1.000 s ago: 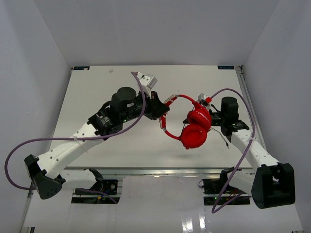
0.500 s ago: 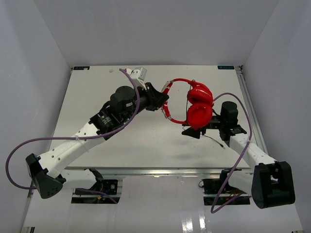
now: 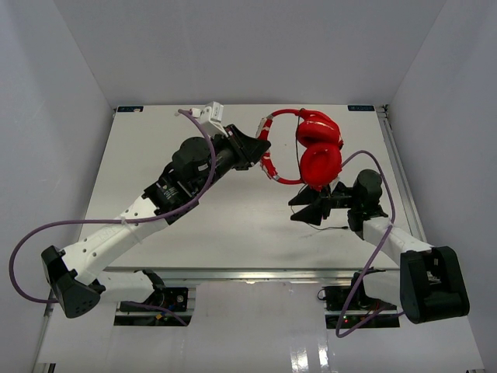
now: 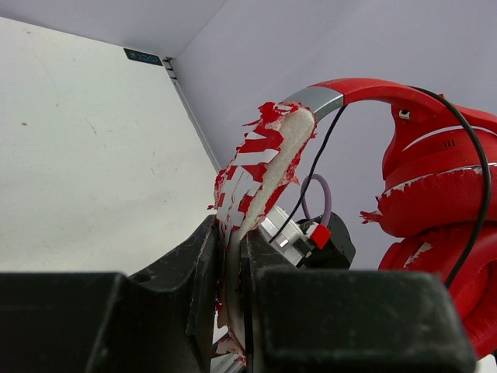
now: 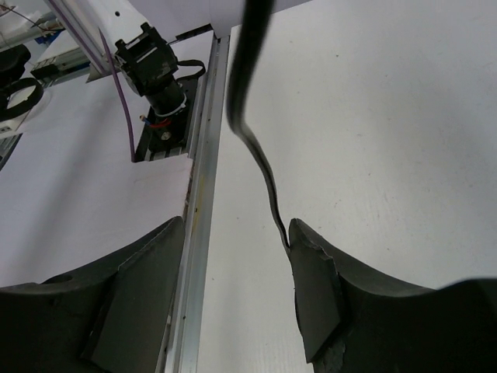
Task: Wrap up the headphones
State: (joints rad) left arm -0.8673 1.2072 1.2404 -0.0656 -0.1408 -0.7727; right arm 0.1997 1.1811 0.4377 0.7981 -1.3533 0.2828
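Two arms: both reach in over the white table (image 3: 155,155), the left one from the left side and the right one from the right.
Headphones (image 3: 317,151): red, held up off the table toward its far right. The headband arches to the left and the two earcups sit one above the other in the top view.
Left gripper (image 3: 258,152): jaws pressed almost together, pinching the headband.
Headband (image 4: 268,167): the padding is worn, whitish with flaking red strips. It stands upright between the left fingers (image 4: 186,272), with a grey slider at its top.
Earcups (image 4: 439,198): at the right of the left wrist view, clear of the fingers, their red covering cracked at the edges.
Cable (image 5: 262,155): thin and dark. It crosses an earcup and hangs down into the gap of the right gripper.
Right gripper (image 3: 296,210): just on the near side of the lower earcup, well above the table, jaws spread wide and clamped on nothing.
Contact: in the right wrist view the cable meets the inner edge of one finger (image 5: 311,280); the other finger stands apart from it.
Purple cable (image 3: 46,233): loops out beside the left arm.
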